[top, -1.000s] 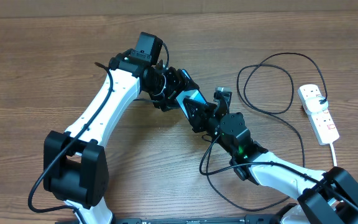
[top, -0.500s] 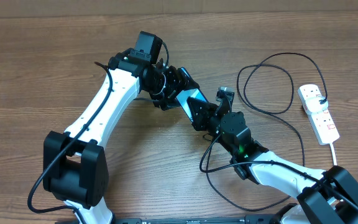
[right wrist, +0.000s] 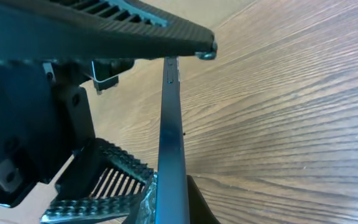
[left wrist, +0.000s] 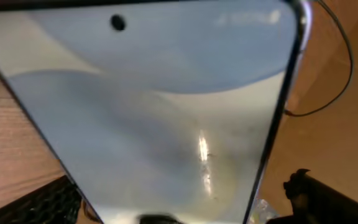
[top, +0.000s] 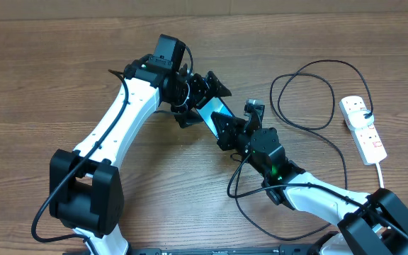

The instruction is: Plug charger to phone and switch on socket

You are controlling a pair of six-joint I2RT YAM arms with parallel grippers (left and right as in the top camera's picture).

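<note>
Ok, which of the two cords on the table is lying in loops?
The thin black charger cable, coiled beside the power strip; the thick white cord trails off the strip's end.

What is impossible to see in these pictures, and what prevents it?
Charger tip: overhead, hidden where the left arm and right arm meet at the phone; plugged in or not, unknown.
Socket switches: overhead, too small to read on or off.
Phone's bottom end: left wrist, cut off by the picture edge.
Text on the screen: left wrist, blurred.
</note>
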